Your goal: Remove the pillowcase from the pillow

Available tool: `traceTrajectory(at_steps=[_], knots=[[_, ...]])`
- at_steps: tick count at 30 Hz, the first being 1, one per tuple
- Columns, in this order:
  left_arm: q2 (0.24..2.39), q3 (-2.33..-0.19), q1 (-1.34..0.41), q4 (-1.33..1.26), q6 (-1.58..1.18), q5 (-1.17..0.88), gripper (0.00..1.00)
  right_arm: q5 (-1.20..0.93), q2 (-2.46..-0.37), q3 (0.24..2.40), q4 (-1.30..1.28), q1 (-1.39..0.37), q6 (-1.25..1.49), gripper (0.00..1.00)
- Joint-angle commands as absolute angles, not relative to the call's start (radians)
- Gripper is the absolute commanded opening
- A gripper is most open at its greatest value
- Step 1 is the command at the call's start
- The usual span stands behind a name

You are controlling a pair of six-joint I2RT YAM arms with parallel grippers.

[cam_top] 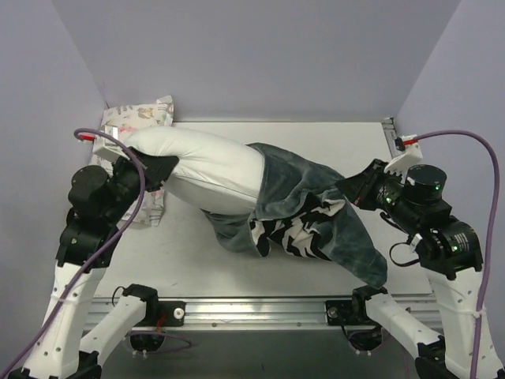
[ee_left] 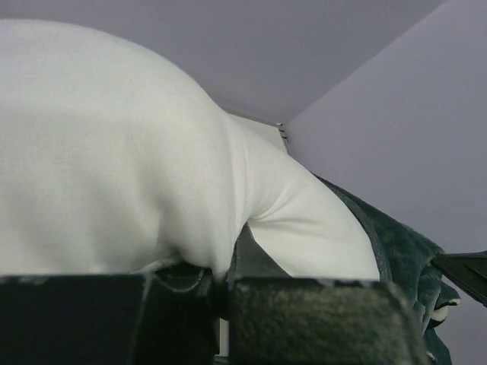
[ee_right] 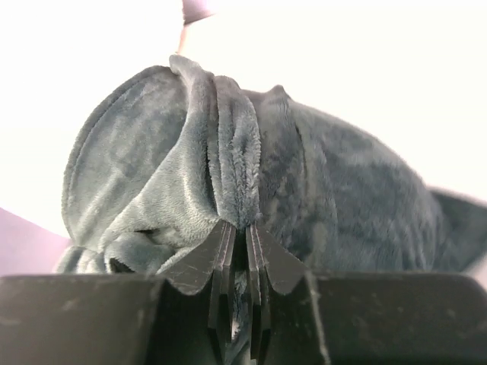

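The white pillow [cam_top: 205, 170] hangs in the air over the table's middle, its left half bare and its right half still inside the dark grey-green plush pillowcase [cam_top: 319, 197]. The pillowcase's zebra-striped inner face [cam_top: 296, 229] shows at its folded-back open edge. My left gripper [cam_top: 150, 170] is shut on the pillow's left end; the white fabric [ee_left: 114, 152] bulges over its fingers in the left wrist view. My right gripper [cam_top: 355, 189] is shut on a bunched fold of the pillowcase [ee_right: 236, 160] at its right end, the plush pinched between the two fingers.
A smaller pastel animal-print pillow [cam_top: 140, 114] lies at the far left corner, behind my left arm. Purple walls close the table at the back and sides. A metal rail [cam_top: 260, 304] runs along the near edge.
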State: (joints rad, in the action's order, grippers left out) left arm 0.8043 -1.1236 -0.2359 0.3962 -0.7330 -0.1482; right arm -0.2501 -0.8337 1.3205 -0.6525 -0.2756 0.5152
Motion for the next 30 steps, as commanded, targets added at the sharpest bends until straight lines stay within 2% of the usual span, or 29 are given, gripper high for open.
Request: traceTrajectory(at_steps=[1, 5, 9, 11, 14, 17, 18, 21, 26, 30], knots=[[0.831, -1.226, -0.258, 0.368, -0.647, 0.032, 0.0, -0.204, -0.882, 1.42, -0.664, -0.273, 0.46, 0.0], [0.963, -1.25, -0.296, 0.393, -0.675, 0.017, 0.0, -0.305, -1.041, 1.393, -0.579, -0.273, 0.46, 0.0], [0.994, -1.195, -0.504, 0.35, -0.693, 0.204, 0.0, -0.284, -1.259, 1.428, -0.494, -0.275, 0.434, 0.0], [1.02, -1.186, -0.593, 0.351, -0.701, 0.293, 0.0, -0.276, -1.397, 1.503, -0.46, -0.275, 0.419, 0.0], [1.074, -1.189, -0.621, 0.338, -0.718, 0.317, 0.01, -0.258, -1.572, 1.633, -0.446, -0.281, 0.41, 0.0], [1.146, -1.235, -0.623, 0.334, -0.701, 0.339, 0.3, -0.25, -1.725, 1.747, -0.446, -0.284, 0.41, 0.0], [1.164, -1.252, -0.623, 0.331, -0.677, 0.345, 0.5, -0.245, -1.762, 1.778, -0.448, -0.285, 0.414, 0.0], [1.264, -1.333, -0.617, 0.308, -0.615, 0.324, 0.69, -0.216, -1.882, 1.859, -0.451, -0.287, 0.41, 0.0], [1.341, -1.465, -0.611, 0.339, -0.558, 0.27, 0.76, -0.212, -2.075, 1.982, -0.462, -0.285, 0.411, 0.0], [1.316, -1.415, -0.589, 0.36, -0.577, 0.316, 0.79, -0.215, -2.186, 2.066, -0.486, -0.294, 0.408, 0.02]])
